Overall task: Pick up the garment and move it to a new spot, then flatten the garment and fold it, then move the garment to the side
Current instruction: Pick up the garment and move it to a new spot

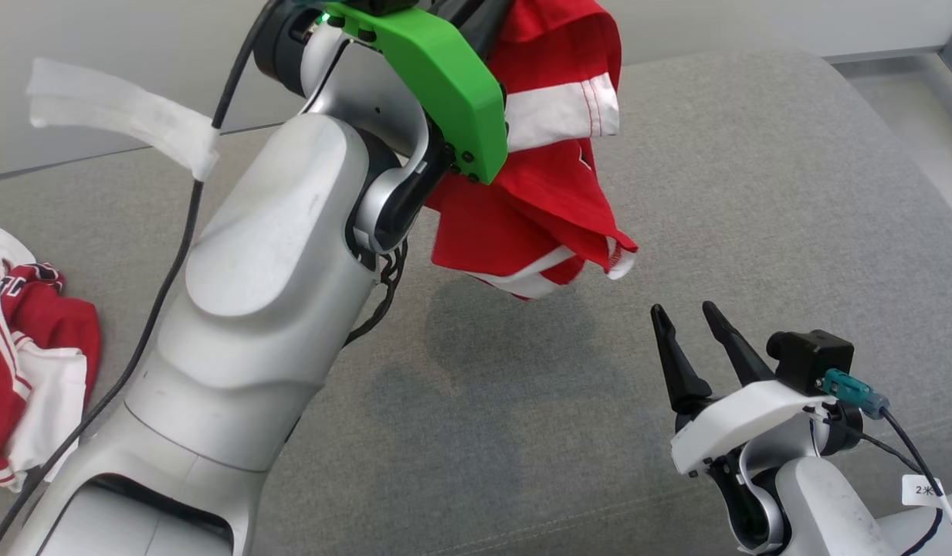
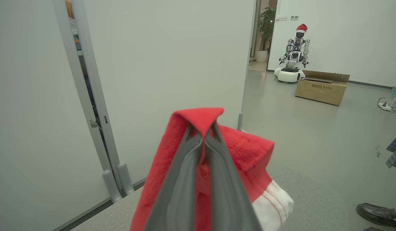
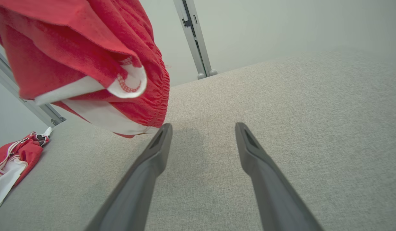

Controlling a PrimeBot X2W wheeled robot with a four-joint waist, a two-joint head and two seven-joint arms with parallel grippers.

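Surface (image 1: 753, 154) grey fabric, pale walls (image 2: 169, 48), box (image 2: 323, 88) bkgd

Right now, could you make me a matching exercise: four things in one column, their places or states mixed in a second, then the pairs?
1. red garment with white bands
2. red, white and navy clothing heap
3. right gripper
4. brown cardboard box

a. open, holding nothing
b. on the floor beside a white robot
c. lying on the grey fabric surface
d. lifted, pinched in the shut left gripper

Pairs: 1-d, 2-c, 3-a, 4-b
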